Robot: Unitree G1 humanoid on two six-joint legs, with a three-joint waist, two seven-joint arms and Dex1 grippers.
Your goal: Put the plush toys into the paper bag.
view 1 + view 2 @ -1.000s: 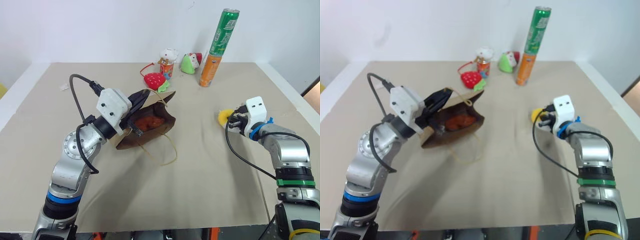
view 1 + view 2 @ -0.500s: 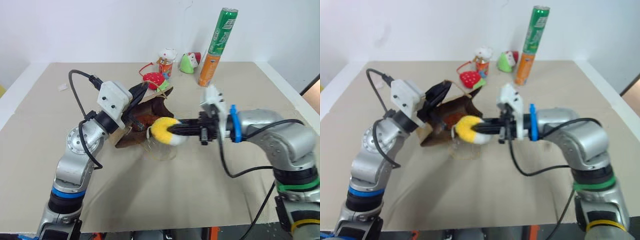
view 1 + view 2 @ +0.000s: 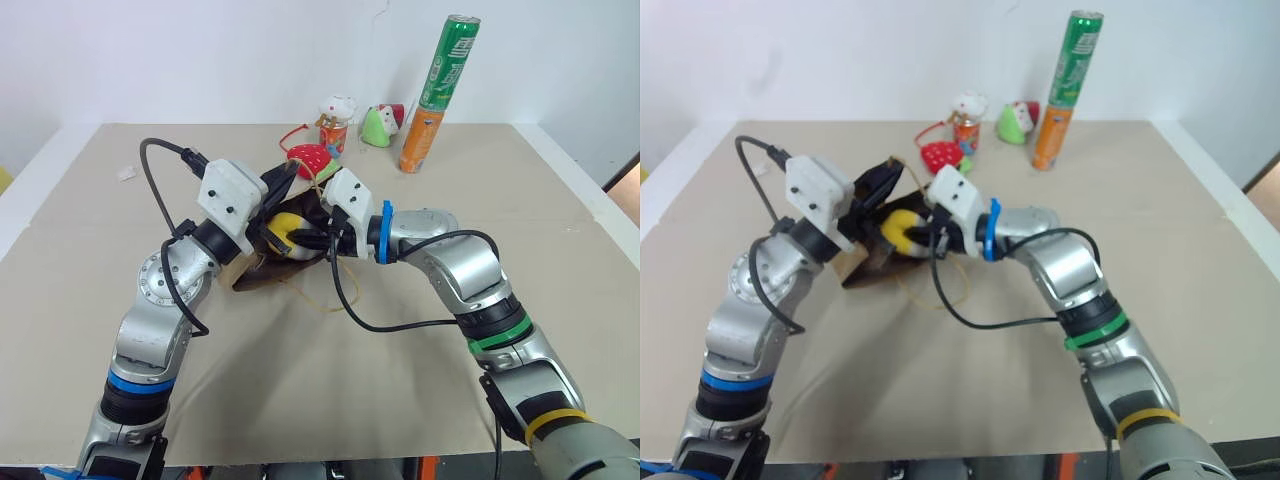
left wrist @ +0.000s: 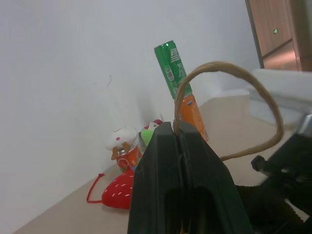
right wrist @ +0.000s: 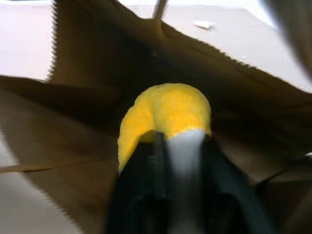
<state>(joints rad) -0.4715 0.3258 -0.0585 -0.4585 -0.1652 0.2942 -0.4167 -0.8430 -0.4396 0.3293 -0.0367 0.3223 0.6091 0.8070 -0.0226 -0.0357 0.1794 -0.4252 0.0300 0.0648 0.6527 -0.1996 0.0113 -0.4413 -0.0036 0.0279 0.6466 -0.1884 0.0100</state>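
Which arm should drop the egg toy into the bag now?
Right. Its gripper already has the yellow-and-white egg toy at the paper bag's mouth, while the left gripper is busy pinching the cord handle.

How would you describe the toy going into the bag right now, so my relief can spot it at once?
Start at the brown paper bag lying open near the middle of the table, its edge pinched by the left gripper. At the bag's mouth, between the right gripper's black fingers, is the egg-shaped plush toy. Unlike the red and green toys by the wall, it's bright yellow and white.

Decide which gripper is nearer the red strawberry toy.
Left. The left gripper holds the paper bag just before the strawberry toy; the right gripper sits lower, at the bag's mouth.
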